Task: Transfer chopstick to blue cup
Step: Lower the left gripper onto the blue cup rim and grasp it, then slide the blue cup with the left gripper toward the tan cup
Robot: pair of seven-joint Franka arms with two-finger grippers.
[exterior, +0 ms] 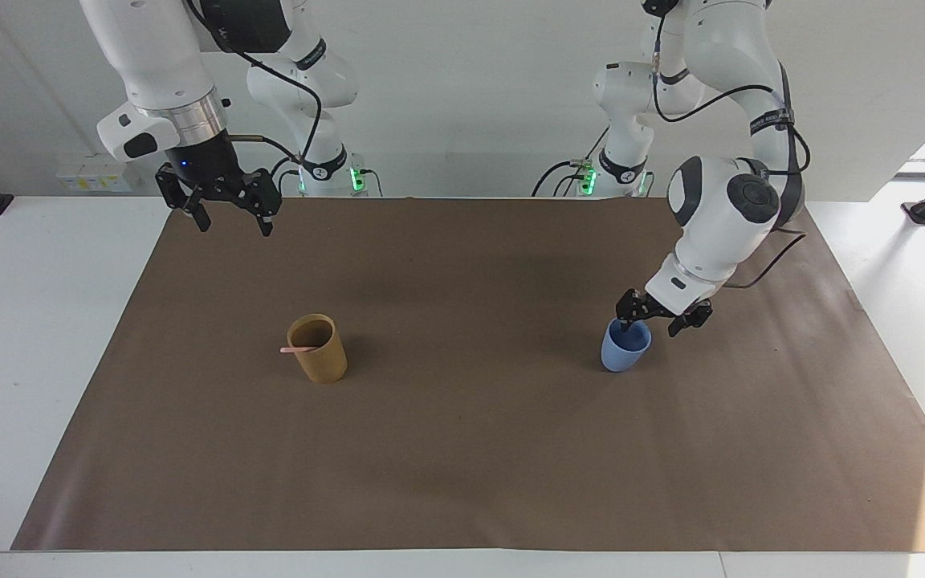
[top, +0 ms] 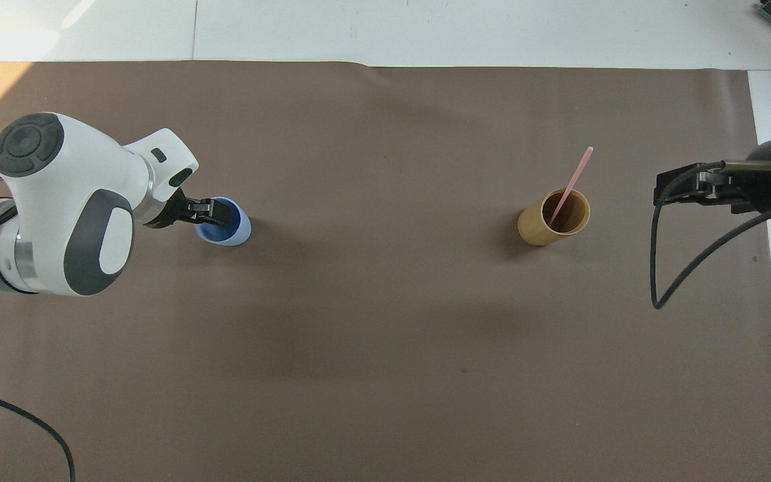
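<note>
With its fingers apart astride the rim of the small light-blue plastic cup (exterior: 625, 347), the left end effector (exterior: 655, 316) could tip it in closing, while the thin pale-pink chopstick (exterior: 299, 349) leans in the tan cylindrical cup (exterior: 317, 349) and the open right end effector (exterior: 226, 210) waits.

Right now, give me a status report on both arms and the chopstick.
Left gripper open, straddling blue cup rim. Right gripper open, waiting high. Chopstick in tan cup. Nothing in the way.

The blue cup (exterior: 625, 352) looked like matt plastic, the tan cup (exterior: 318, 349) smooth and wood-like, the brown table cover (exterior: 462, 449) matt paper.
</note>
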